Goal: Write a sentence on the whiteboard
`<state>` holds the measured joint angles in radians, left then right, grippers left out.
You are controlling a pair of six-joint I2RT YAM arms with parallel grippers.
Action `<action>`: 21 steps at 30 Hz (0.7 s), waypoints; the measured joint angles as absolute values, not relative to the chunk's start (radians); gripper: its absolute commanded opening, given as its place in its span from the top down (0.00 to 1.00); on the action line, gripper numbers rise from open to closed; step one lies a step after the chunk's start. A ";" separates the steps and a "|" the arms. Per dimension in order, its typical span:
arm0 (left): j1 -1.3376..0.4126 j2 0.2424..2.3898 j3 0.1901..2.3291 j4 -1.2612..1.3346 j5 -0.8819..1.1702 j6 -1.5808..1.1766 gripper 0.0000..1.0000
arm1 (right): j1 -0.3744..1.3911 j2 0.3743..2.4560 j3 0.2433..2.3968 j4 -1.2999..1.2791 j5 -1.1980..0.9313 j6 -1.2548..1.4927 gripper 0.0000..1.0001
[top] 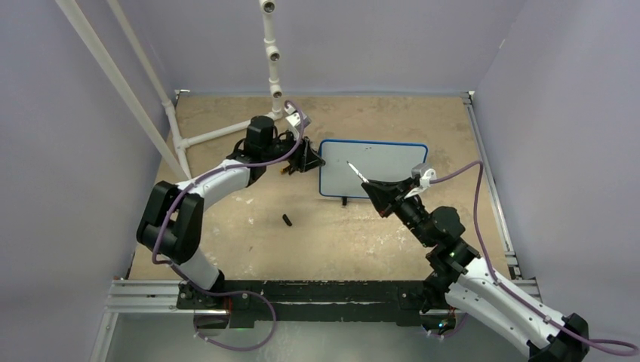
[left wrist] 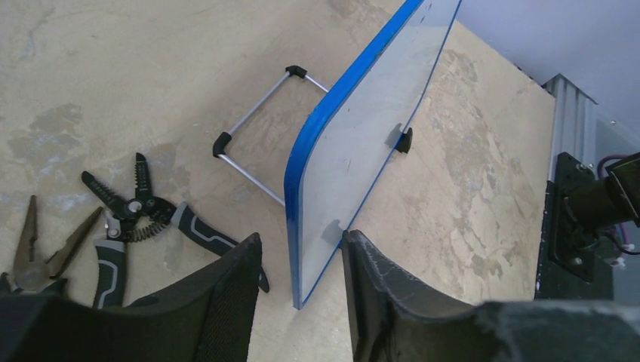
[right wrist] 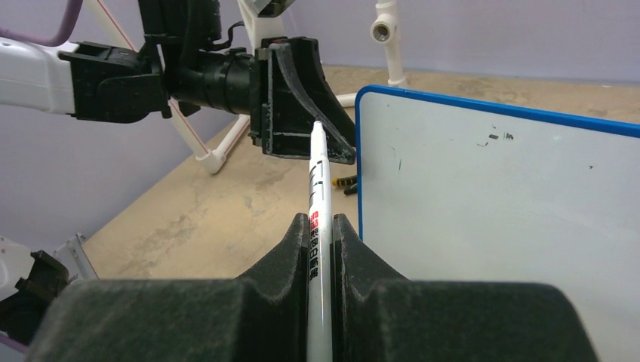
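Note:
The whiteboard (top: 373,167), white with a thin blue frame, stands upright near the table's middle. No sentence shows on it, only a few small black specks (right wrist: 498,137). My left gripper (top: 312,157) is open and straddles the board's left edge (left wrist: 302,219). The edge sits between the fingers (left wrist: 234,286), with a gap on the back side. My right gripper (top: 375,188) is shut on a white marker (right wrist: 318,188). The marker's tip (top: 349,164) points at the board's left part, well clear of its face. The tip does not touch it.
A black marker cap (top: 287,220) lies on the table in front of the board. Wire strippers (left wrist: 136,219) and pliers (left wrist: 38,249) lie behind the board, by its wire stand (left wrist: 256,128). A white pipe frame (top: 272,60) stands at the back left. A metal rail (top: 490,188) runs along the right edge.

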<state>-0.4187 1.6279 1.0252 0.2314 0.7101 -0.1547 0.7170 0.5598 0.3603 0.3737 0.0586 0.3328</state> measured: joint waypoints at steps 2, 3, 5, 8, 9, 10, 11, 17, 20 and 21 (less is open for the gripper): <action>-0.417 1.638 1.025 0.237 0.731 -0.154 0.72 | 0.717 0.547 0.355 0.374 0.052 0.336 1.00; -0.417 1.642 1.025 0.237 0.739 -0.154 0.76 | 0.717 0.545 0.353 0.374 0.049 0.338 1.00; -0.417 1.645 1.025 0.237 0.751 -0.153 0.81 | 0.717 0.542 0.353 0.374 0.044 0.339 1.00; -0.417 1.645 1.020 0.243 0.757 -0.155 0.87 | 0.717 0.543 0.353 0.369 0.034 0.339 1.00; -0.417 1.644 1.015 0.246 0.757 -0.157 0.88 | 0.717 0.543 0.353 0.364 0.033 0.339 1.00; -0.417 1.644 1.008 0.247 0.756 -0.162 0.90 | 0.717 0.543 0.353 0.361 0.033 0.339 1.00; -0.417 1.642 1.001 0.248 0.756 -0.165 0.91 | 0.717 0.543 0.353 0.359 0.032 0.339 1.00; -0.424 1.597 0.925 0.252 0.751 -0.193 0.95 | 0.717 0.543 0.353 0.354 0.031 0.338 1.00; -0.435 1.573 0.892 0.253 0.753 -0.204 0.91 | 0.717 0.542 0.353 0.351 0.032 0.338 1.00; -0.439 1.567 0.884 0.252 0.755 -0.207 0.88 | 0.717 0.542 0.353 0.350 0.033 0.338 1.00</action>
